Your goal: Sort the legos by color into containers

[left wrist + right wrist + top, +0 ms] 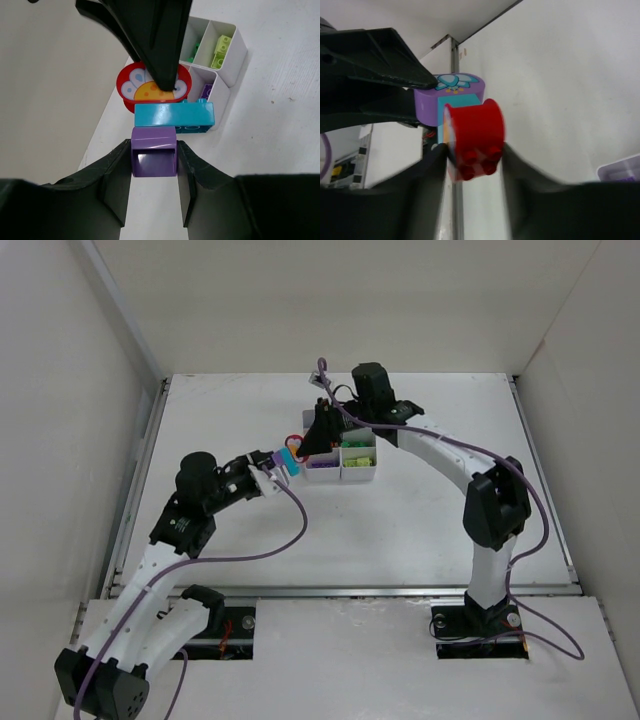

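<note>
My left gripper (153, 161) is shut on a purple lego (153, 140) that is joined to a teal lego (174, 114) and a red round lego (150, 88) with a flower print. This stack hangs just left of the white containers (358, 475). My right gripper (472, 150) reaches in from the tray side, its blurred fingers pressed against both sides of the red lego (476, 131). In the top view the right gripper (312, 445) meets the left gripper (272, 468) at the tray's left edge. Lime green legos (220, 50), a dark green one (195, 49) and a purple one (206, 91) lie in separate compartments.
White walls enclose the table on three sides; the left wall (60, 440) is nearest to the left arm. A purple cable (290, 530) loops from the left arm over the table. The right arm's cable (440, 445) runs along its upper link.
</note>
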`<state>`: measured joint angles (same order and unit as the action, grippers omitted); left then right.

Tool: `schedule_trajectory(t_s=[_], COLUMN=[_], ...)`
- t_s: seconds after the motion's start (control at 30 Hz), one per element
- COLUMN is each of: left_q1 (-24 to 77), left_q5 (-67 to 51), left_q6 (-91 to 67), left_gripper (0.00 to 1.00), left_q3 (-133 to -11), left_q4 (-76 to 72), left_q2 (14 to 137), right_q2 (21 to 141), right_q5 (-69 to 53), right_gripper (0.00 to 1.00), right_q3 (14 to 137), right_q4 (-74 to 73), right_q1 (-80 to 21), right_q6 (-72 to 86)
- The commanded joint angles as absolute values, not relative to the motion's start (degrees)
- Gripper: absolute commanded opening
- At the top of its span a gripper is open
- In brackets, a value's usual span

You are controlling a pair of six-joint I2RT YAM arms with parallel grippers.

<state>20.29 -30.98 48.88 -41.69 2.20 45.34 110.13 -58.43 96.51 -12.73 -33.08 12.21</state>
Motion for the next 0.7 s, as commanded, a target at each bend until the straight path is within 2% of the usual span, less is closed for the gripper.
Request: schedule_trajectory(t_s=[0.0,0.07,0.1,0.27,0.37,0.6,0.67], left_q1=[20.7,20.7,20.7,20.7,20.7,20.2,19.1], left_q5=[-31.8,-30.1,-29.2,-20.7,-19.3,-18.5,-18.5], left_q6=[49.0,48.3,48.3,46.9,44.7,33.5,27.8], left_gripper=[0.0,0.0,0.0,0.0,0.0,0.0,0.0], left_q3=[-41.5,-41.5,-41.5,-38.7,-36.4,-35.1,-35.8], left_q4=[-2.5,-2.5,-1.5,2.9,3.4,1.2,0.4], left_q2=[44.1,44.1,44.1,44.6,44.0,44.6,46.0], right_q2=[110.0,110.0,110.0,106.4,103.6,100.6,99.8], right_q5=[-63.8,-63.8,-63.3,-59.2,-54.7,-47.7,-41.5], right_gripper=[0.43,0.11,0.0,0.0,0.0,0.0,0.0], right_q3=[99.6,99.6,98.5,92.2,89.0,90.3,91.3], right_q4=[-9.9,-9.9,-9.9,-9.9,-9.9,-13.1,-16.5], right_q1=[-33.7,-33.7,-33.7,-29.5,-26.5,-24.3,-23.7], right_q6=[11.2,11.2,11.2,11.7,11.7,9.9,8.0])
